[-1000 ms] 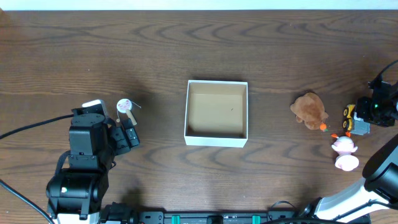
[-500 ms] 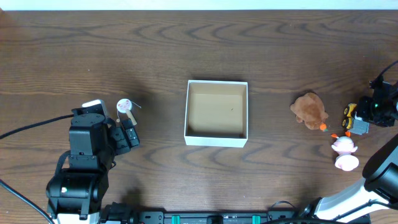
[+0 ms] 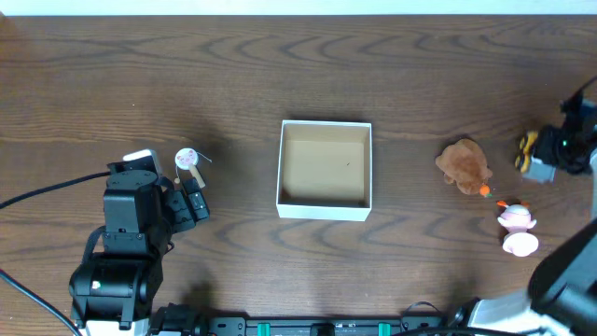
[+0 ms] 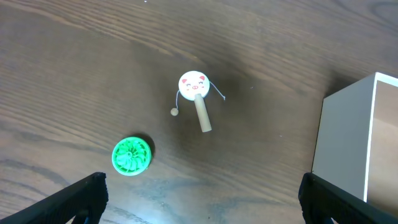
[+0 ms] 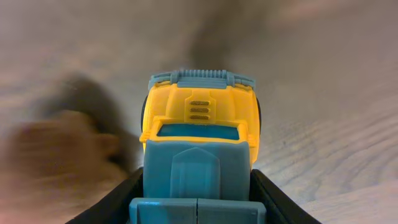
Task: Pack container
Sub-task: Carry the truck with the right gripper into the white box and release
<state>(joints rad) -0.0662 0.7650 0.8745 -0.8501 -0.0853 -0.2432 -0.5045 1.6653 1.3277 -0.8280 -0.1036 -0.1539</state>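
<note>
Right claw [image 5: 198,198] shifted truck [image 5: 199,130] away, seemingly lifted.

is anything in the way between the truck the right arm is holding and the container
Yes: the brown plush toy lies on the straight line from the yellow truck to the container. Nothing else visible stands between them. A high carry would probably clear it.

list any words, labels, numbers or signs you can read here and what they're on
None readable. The rattle drum bears only a printed pig face; the green disc a moulded pattern; the toy truck and container show no lettering.
</note>
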